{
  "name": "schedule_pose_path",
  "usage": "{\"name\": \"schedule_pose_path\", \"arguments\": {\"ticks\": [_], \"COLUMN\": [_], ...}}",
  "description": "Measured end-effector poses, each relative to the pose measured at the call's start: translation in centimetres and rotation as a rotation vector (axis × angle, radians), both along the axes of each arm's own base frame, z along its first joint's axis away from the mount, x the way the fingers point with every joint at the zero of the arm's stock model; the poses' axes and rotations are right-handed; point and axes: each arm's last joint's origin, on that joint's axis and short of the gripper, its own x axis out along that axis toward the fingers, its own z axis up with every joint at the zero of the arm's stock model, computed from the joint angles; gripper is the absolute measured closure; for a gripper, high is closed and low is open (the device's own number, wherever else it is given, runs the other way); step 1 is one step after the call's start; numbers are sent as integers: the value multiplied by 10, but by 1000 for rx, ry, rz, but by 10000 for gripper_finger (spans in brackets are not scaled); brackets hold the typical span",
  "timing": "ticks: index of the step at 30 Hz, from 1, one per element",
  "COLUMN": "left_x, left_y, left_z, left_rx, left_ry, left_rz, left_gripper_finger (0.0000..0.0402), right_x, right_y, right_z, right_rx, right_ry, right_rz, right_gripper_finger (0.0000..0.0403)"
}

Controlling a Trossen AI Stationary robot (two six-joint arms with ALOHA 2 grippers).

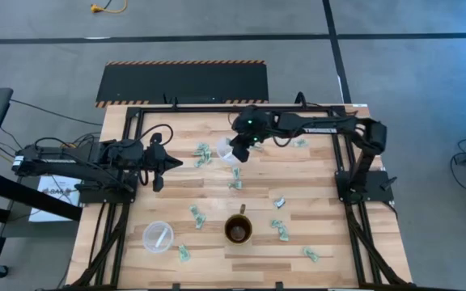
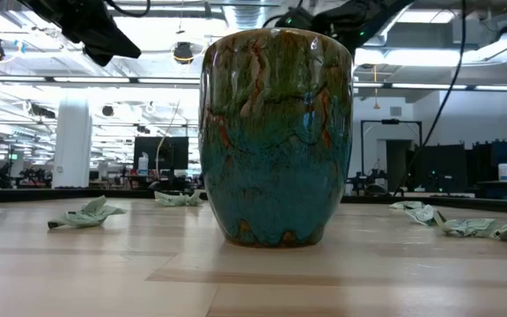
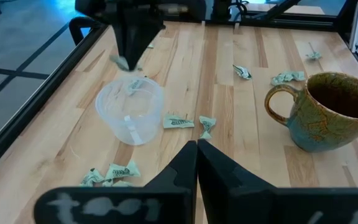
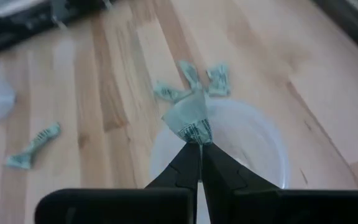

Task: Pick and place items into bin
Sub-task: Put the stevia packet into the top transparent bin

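Several pale green-and-white crumpled wrappers point(image 1: 201, 152) lie scattered on the wooden table. My right gripper point(image 1: 239, 150) hangs over a clear plastic cup point(image 1: 227, 152) at the far middle and is shut on one wrapper point(image 4: 190, 119). The cup point(image 4: 241, 146) stands upright just below it. My left gripper point(image 1: 162, 166) is shut and empty at the table's left, pointing toward the cup point(image 3: 131, 111). Its fingertips point(image 3: 196, 149) are closed together. My right gripper pinches a crumpled wrapper by its lower edge point(image 4: 195, 135) between its two fingertips. The fingers slant down from above, over the cup's mouth. The wrapper is lifted clear of the table and sticks out beyond the fingertips; it also shows in the left wrist view point(image 3: 122, 62).
A blue-green and brown glazed mug point(image 1: 239, 230) stands near the front middle and fills the low view point(image 2: 275, 136). A second clear cup point(image 1: 158, 236) stands at the front left. More wrappers point(image 1: 281, 230) lie by the mug and at the far right point(image 1: 299, 143).
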Motion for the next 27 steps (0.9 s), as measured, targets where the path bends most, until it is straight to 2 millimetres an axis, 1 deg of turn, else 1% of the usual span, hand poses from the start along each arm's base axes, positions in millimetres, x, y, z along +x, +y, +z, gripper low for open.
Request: {"name": "schedule_pose_path", "arguments": {"ticks": [7, 13, 18, 27], "left_x": [0, 0, 0, 0], "left_y": [0, 0, 0, 0], "left_z": [0, 0, 0, 0], "left_rx": [0, 0, -1, -1], "left_ry": [0, 0, -1, -1], "left_rz": [0, 0, 1, 1], "left_gripper_finger": [401, 401, 401, 401], "right_x": [6, 6, 5, 5], "right_y": [-1, -1, -1, -1], "right_z": [-19, -19, -15, -16], "right_rx": [48, 53, 43, 40], "right_ry": [53, 48, 41, 43], "right_rz": [30, 39, 44, 47], "right_gripper_finger": [374, 335, 307, 281]}}
